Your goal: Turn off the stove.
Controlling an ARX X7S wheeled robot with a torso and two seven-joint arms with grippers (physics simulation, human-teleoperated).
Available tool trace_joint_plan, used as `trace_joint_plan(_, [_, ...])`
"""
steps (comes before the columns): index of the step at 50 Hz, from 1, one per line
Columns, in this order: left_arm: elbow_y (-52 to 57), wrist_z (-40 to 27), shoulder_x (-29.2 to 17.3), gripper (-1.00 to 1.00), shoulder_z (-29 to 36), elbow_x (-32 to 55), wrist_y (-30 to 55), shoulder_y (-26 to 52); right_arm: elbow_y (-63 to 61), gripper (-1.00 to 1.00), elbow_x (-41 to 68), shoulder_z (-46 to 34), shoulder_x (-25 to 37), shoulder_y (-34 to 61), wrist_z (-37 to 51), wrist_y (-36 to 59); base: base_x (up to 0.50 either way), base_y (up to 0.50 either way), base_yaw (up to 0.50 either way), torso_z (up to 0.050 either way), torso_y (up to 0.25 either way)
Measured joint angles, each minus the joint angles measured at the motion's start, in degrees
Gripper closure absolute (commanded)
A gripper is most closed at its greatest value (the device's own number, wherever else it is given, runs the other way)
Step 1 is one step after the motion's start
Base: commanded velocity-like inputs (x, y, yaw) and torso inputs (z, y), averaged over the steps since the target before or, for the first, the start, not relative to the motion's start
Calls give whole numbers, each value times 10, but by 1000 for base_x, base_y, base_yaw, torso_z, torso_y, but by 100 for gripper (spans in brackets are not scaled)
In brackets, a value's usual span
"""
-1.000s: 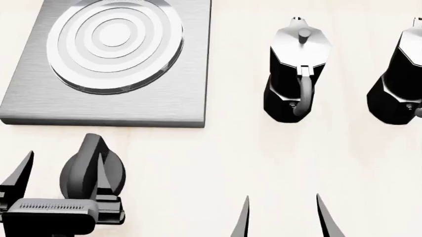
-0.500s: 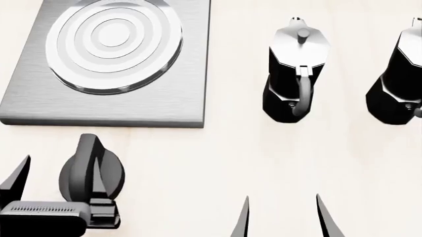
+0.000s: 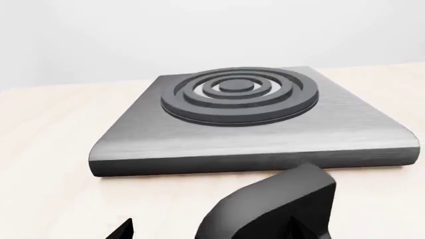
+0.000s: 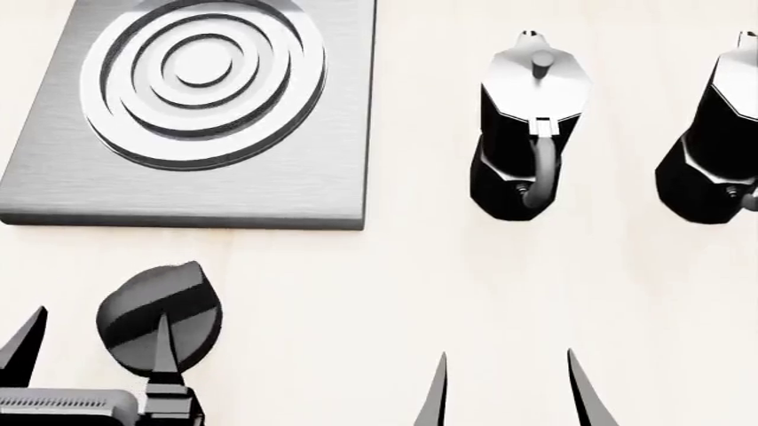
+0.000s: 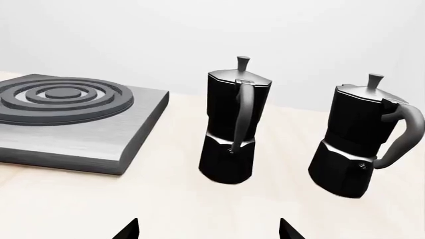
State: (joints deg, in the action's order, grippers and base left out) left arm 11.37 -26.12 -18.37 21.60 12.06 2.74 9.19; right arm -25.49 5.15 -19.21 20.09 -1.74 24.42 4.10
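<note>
Brushed grey metal slab of the stove (image 4: 201, 124) seen from above in the head view, burner rings and all; seen low and edge-on in the left wrist view (image 3: 252, 134), thick front rim showing. Black knob (image 4: 160, 318) shown whole only from the head; in the left wrist view (image 3: 272, 206) just a dark bulk close to the lens, its ridges hard to make out. Two black moka pots (image 5: 232, 132) (image 5: 359, 142) standing side by side in the right wrist view, handles and lid knobs plain; second one cut off at the frame edge from the head.

Left claw (image 4: 92, 351) spread wide, one fingertip (image 4: 162, 342) lying over the knob's near face, the other fingertip (image 4: 27, 335) out to its left on bare worktop (image 4: 391, 284). Contact with the knob not certain; no firm grip visible. Right claw (image 4: 507, 390) parted, fingertips apart over bare worktop, holding nothing.

Knob just ahead of the left claw, partly between its fingers, nearer the right-hand one. Slab farther ahead, beyond the knob, apart from it. Pots well ahead of the right claw.
</note>
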Motion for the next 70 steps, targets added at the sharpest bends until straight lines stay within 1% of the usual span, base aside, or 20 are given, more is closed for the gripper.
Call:
trace_joint_plan(29, [23, -16, -7, -100, -14, 14, 8, -23, 4, -100, 3, -4, 2, 3, 4, -1, 0, 0, 0, 0, 0])
trace_joint_plan(38, [35, -49, -21, -100, -55, 24, 25, -28, 5, -100, 4, -5, 3, 3, 5, -2, 0, 0, 0, 0, 0])
trace_joint_plan(46, [31, -60, -28, -100, -73, 32, 32, -22, 5, -100, 5, -6, 4, 3, 6, -2, 0, 0, 0, 0, 0])
trace_joint_plan(56, [46, -38, -45, -100, -79, 58, 31, -29, 8, -100, 7, -6, 4, 5, 6, -7, 0, 0, 0, 0, 0])
trace_joint_plan(70, [66, 5, -64, -100, -83, 89, 1, -39, 6, -100, 22, 9, 8, 26, 6, -7, 0, 0, 0, 0, 0])
